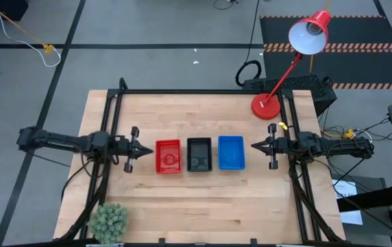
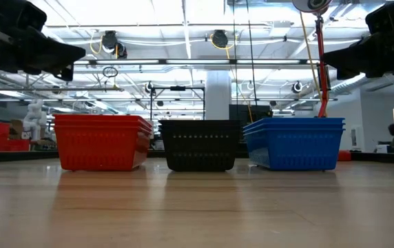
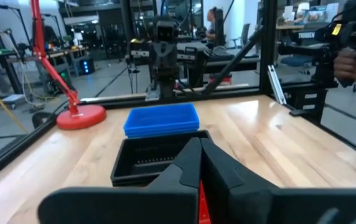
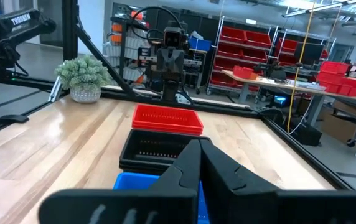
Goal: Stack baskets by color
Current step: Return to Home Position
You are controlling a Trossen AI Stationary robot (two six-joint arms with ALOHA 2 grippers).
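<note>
A small potted plant (image 1: 108, 221) sits at the near left corner of the tabletop (image 1: 203, 206).

Midway across, the baskets stand in three stacks in one row running left to right. The red stack (image 1: 168, 156) is on the left, the black stack (image 1: 199, 154) in the middle and the blue stack (image 1: 231, 152) on the right. Each stack is one colour only, and the low view shows layered rims nested on the red and blue ones. Neighbouring stacks stand just beside each other with a narrow gap between them.

The left arm (image 1: 66, 142) reaches in level from the left edge, in line with the row. The left jaws are clenched together on nothing, their tip just left of the red stack and apart from it. The right arm (image 1: 326, 146) mirrors it from the right edge. The right jaws are likewise clenched and empty, their tip near the blue stack's right side and not touching it. In the low view both arms hang above the height of the baskets.

Farther back, the round red lamp base (image 1: 266, 106) rests near the far right corner. Its thin red stem leans out beyond the far edge to the lamp head (image 1: 310, 33). A black frame (image 1: 196, 91) runs along the far edge. In the room past the left arm stand shelves of red bins (image 4: 246, 43).
</note>
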